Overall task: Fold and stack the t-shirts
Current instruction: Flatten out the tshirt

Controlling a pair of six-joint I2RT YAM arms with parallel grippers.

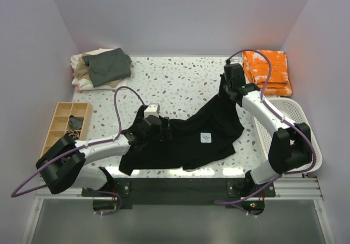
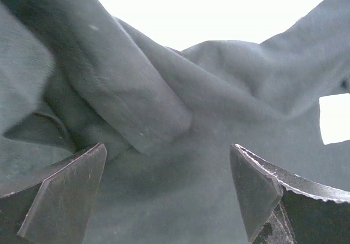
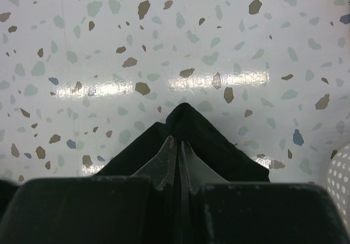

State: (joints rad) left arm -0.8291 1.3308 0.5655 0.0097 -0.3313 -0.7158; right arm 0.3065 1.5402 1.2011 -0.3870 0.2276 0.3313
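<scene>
The right claw (image 3: 176, 151) was pinched tight on a corner of the black shirt (image 1: 186, 140) and held it raised toward one o'clock. This was likely meant to draw the cloth taut so it could be laid flat for folding. The left claw (image 2: 169, 189) stood wide open with nothing in it, low over the shirt's rumpled end at eight o'clock. I judged it was placed there to take a new hold. The shirt lay mid-worktop with its white label (image 1: 205, 138) facing up. The stack (image 1: 104, 68) of folded shirts, grey-green over tan and cream, sat well apart at eleven o'clock, presumably where this one belonged.

The worktop (image 1: 175, 85) was glossy white terrazzo with coloured flecks, closed in by plain pale walls (image 1: 180, 14). A wooden tray (image 1: 60, 112) sat at nine o'clock, a white basket (image 1: 298, 110) at three and an orange pack (image 1: 268, 69) at one.
</scene>
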